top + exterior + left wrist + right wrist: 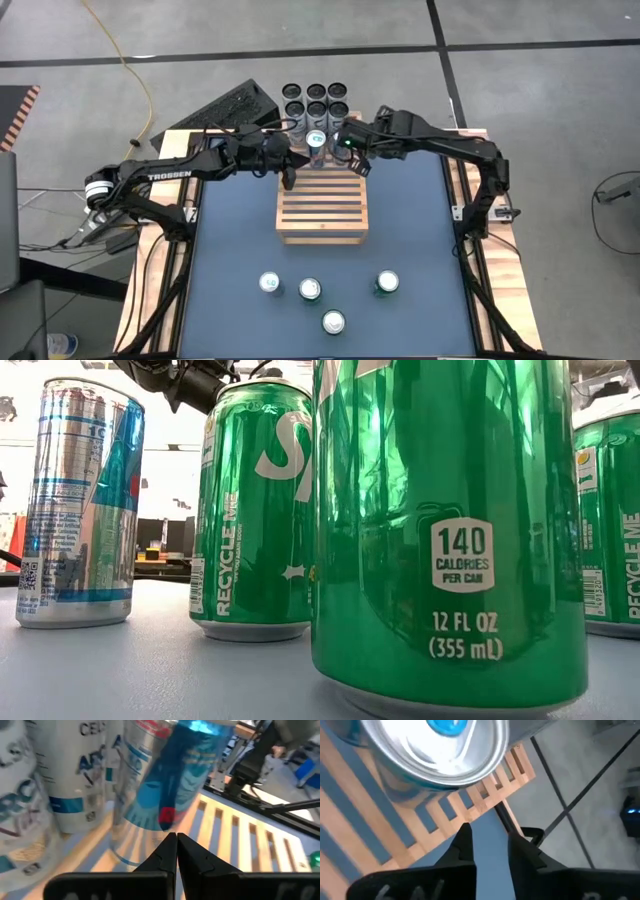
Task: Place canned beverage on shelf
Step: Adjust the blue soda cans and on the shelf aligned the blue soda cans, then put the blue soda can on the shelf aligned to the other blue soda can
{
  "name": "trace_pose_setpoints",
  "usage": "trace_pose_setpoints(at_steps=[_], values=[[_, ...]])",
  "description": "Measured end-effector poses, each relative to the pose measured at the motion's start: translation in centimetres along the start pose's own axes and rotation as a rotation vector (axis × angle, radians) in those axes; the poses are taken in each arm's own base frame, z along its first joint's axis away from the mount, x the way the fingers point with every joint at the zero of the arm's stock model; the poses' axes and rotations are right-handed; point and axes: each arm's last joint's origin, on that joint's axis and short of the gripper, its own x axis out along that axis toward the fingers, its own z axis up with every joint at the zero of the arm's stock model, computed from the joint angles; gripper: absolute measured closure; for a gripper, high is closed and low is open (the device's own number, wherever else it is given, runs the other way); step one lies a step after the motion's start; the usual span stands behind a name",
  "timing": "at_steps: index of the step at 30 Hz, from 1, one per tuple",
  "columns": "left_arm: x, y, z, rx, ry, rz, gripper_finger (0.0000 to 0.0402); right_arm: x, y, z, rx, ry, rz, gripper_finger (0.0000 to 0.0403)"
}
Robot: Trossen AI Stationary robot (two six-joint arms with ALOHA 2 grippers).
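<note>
A silver-and-blue can [317, 141] stands by its base on the far end of the slatted wooden shelf [322, 208]. My left gripper [176, 849] is shut and points level at the can's lower side [161, 815] from the table's left. My right gripper [488, 840] hangs just right of the can [437, 750], over the shelf's far right corner [517, 762]. It points steeply down, its fingers a little apart with nothing between them. My left gripper has its shut fingertips [170, 842] right at the can's lower side. I cannot tell whether they touch it.
Several dark-topped cans [316, 100] stand in a block on the shelf's far end; white ones show in the left wrist view [75, 775]. Several more cans stand on the blue table near its front edge [310, 289], [387, 283], [333, 322], filling the low view [450, 530].
</note>
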Motion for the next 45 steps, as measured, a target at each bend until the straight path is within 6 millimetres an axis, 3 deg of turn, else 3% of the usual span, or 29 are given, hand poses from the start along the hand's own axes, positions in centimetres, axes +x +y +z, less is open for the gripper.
trace_pose_setpoints(at_steps=[7, 22, 36, 40, 45], values=[[0.0, -0.6, -0.2, -0.004, 0.026, -0.084, 0.0401, 1.1, 0.4, 0.2, -0.016, -0.013, 0.024, 0.0333], [0.0, -0.3, 0.1, 0.052, -0.019, 0.009, 0.0401, 1.2, 0.4, 1.3, 0.018, -0.103, 0.081, 0.0333], [1.9, 0.1, -1.0, 0.001, 0.007, -0.030, 0.0402, 2.1, -0.8, 1.4, 0.048, -0.080, 0.076, 0.0333], [0.9, 0.0, -0.5, 0.010, 0.007, -0.029, 0.0402, 1.4, -0.6, 1.1, 0.016, -0.091, 0.082, 0.0333], [-1.3, 0.0, 0.9, 0.007, -0.032, 0.001, 0.0402, -1.1, -1.7, 0.2, 0.042, -0.148, 0.094, 0.0333]])
